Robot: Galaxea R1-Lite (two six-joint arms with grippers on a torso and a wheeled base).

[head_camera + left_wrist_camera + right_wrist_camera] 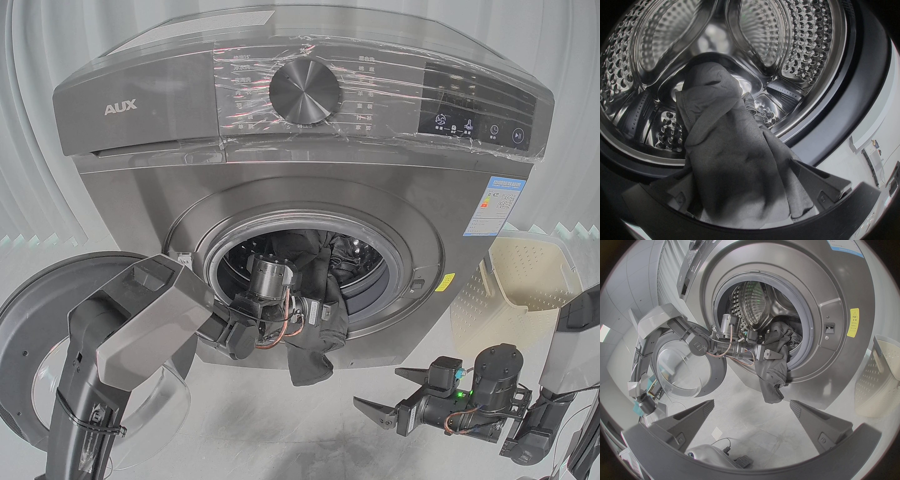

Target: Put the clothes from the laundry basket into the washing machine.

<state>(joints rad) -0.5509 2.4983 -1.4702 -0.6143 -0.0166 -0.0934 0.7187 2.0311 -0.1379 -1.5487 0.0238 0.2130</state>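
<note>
The washing machine point(300, 181) stands in front of you with its door point(37, 325) swung wide to your left. The laundry basket point(531, 281) sits beside its right corner.

The dark garment point(319, 325) is only half loaded. One part is bunched inside the drum point(756, 31); the rest lies over the lip and hangs down the front. Its long axis therefore runs from the drum out and downward, with the free end pointing at the floor.

Expect it to be soft, limp and light (it will slump rather than slide). I'd take it at the thick bunch on the lip, or gather the hanging tail.

Your left gripper point(770, 354) is at the opening, its fingers spread with cloth draped across them. The right gripper point(378, 389) hangs low before the machine, spread wide and holding nothing.
</note>
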